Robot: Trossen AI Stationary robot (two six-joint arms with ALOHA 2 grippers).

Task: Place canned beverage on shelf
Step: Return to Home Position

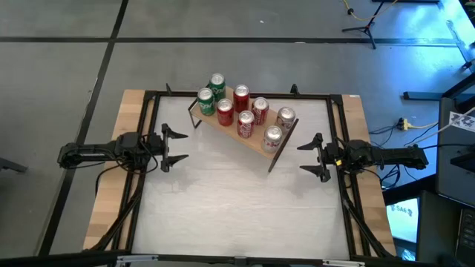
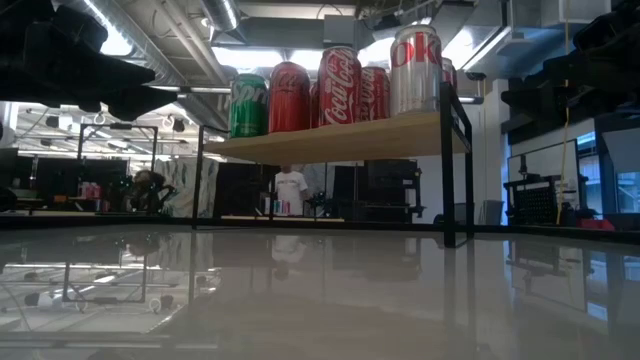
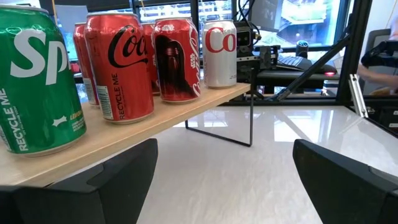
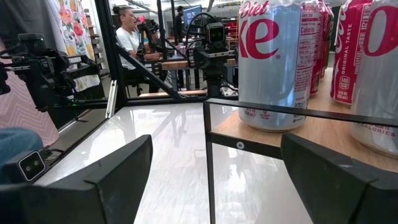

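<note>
Light-wood shelf [image 1: 257, 144] stood diagonally across the worktop [image 1: 237, 208], its long axis slanting toward the right end effector [image 1: 303, 157]. That one and the left end effector [image 1: 178, 146] were both released.

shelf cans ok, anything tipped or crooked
Nothing stands out: all eight cans stand upright in two rows on the shelf, none tipped. The shelf sits diagonal to the table edges; left arm and right arm wait aside.

We see ceiling strip lights [image 2: 110, 35] glaring in the low view; the glossy white table [image 2: 320, 300] mirrors them and the shelf [image 2: 340, 138]; from above the table is evenly lit, the shelf casting only a faint shadow
</note>
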